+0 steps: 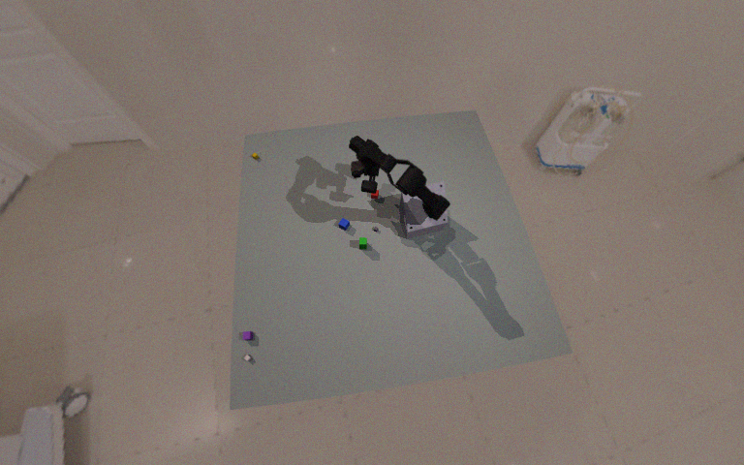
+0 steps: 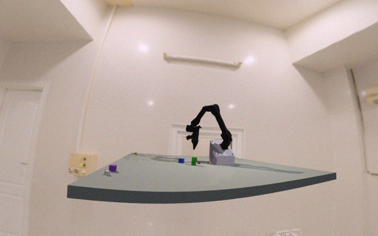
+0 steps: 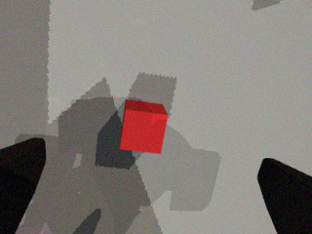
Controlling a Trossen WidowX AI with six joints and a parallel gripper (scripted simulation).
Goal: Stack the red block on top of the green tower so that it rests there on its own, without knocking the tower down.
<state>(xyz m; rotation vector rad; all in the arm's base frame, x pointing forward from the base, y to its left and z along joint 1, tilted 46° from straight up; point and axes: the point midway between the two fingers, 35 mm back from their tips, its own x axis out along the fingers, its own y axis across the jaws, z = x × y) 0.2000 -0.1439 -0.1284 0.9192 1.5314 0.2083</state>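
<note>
— Over the pale grey-green tabletop (image 1: 328,328), where does your black two-fingered tool (image 2: 194,147) sit?

— You have it pointing down above the small red cube-shaped block (image 3: 143,127), off the surface, with its fingers spread wide and nothing between them. From the wrist view you see the red block lying flat between the two dark fingers, touching neither.

— And the tall green block tower (image 1: 362,242)?

— You'll find it upright, apart from the red block, toward the near side of the arm's white base (image 1: 424,216). A small blue cube (image 1: 344,223) stands just beside the tower.

— Anything else on your tabletop?

— A purple cube (image 1: 248,334) and a small white cube (image 1: 247,357) sit together near one edge, and a tiny yellow cube (image 1: 255,156) rests at a far corner, all well apart from the tool.
</note>
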